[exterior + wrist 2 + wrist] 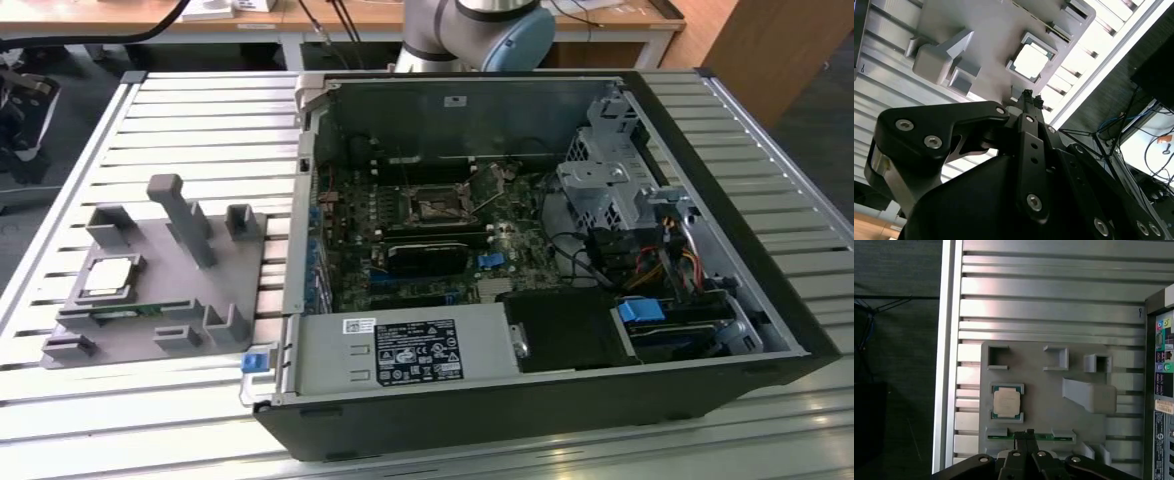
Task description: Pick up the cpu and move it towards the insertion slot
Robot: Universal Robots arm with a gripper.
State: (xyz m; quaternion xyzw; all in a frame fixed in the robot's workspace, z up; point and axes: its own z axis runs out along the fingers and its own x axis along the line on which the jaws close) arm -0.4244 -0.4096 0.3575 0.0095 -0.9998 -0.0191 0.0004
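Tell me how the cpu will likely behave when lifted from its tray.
The cpu is a thin flat square with a metal top, so it is probably stiff and light. Its smooth top may be slippery. It lies flat in a recess of the grey tray, so rolling seems unlikely.

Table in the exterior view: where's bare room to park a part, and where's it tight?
Bare table slats beyond the tray, and again nearer the camera. On the tray, there is a flat patch between cpu and tall post. Crowded: inside the case. The tray-to-case gap is narrow.
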